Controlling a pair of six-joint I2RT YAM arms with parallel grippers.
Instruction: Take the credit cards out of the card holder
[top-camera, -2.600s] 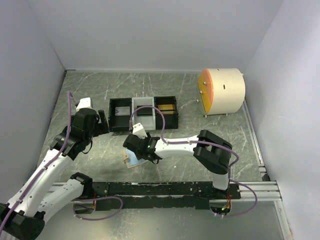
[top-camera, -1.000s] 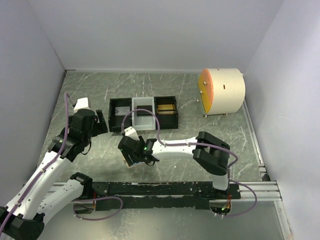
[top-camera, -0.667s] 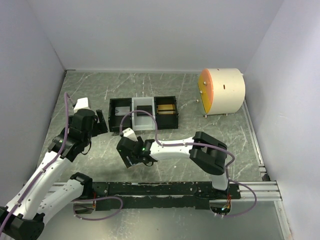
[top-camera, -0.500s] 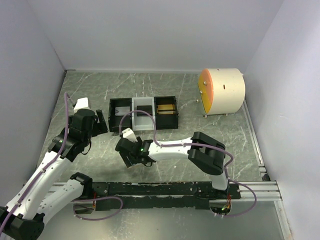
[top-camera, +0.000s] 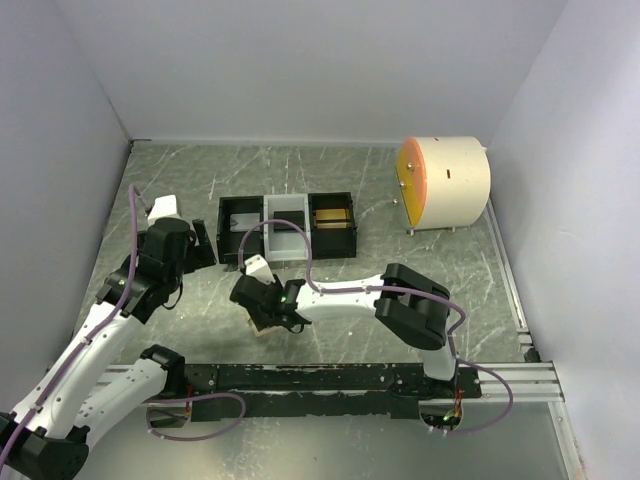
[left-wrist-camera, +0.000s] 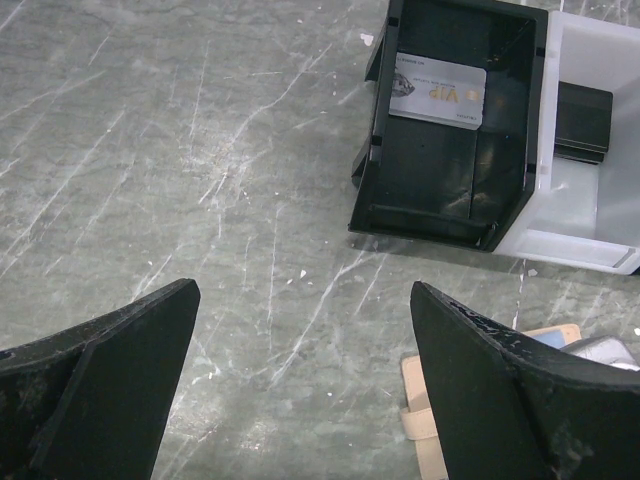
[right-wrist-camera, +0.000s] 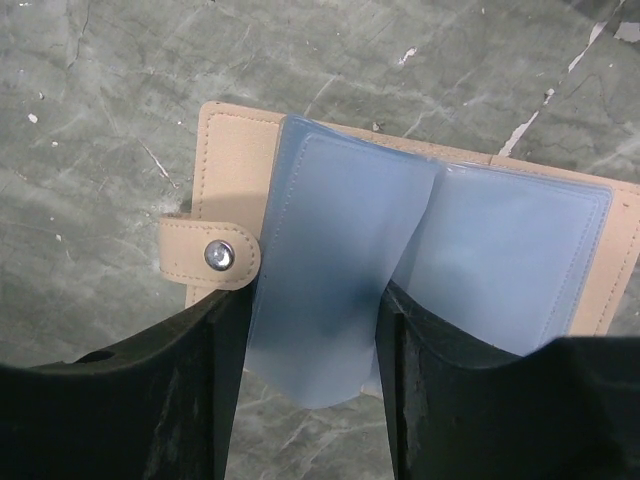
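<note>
- Card holder (right-wrist-camera: 330, 250) lies open on the marbled table (top-camera: 420, 270), close to the near edge. Its pale blue sleeves face up and the snap tab (right-wrist-camera: 212, 252) shows.
- My right gripper (right-wrist-camera: 312, 340) is down on it, jaws partly apart on either side of one raised blue leaf. I cannot tell whether it is pinched.
- Tray (left-wrist-camera: 425, 225) sits just beyond, with a silver-grey card (left-wrist-camera: 437, 92) in the left black compartment, a black card (left-wrist-camera: 583, 120) in the white middle one and a gold card (top-camera: 331, 216) in the right one.
- My left gripper (left-wrist-camera: 302, 290) hangs spread wide near the tray's left end, holding nothing.
- Cream drum (top-camera: 445, 183) with an orange face stands at the far right.
</note>
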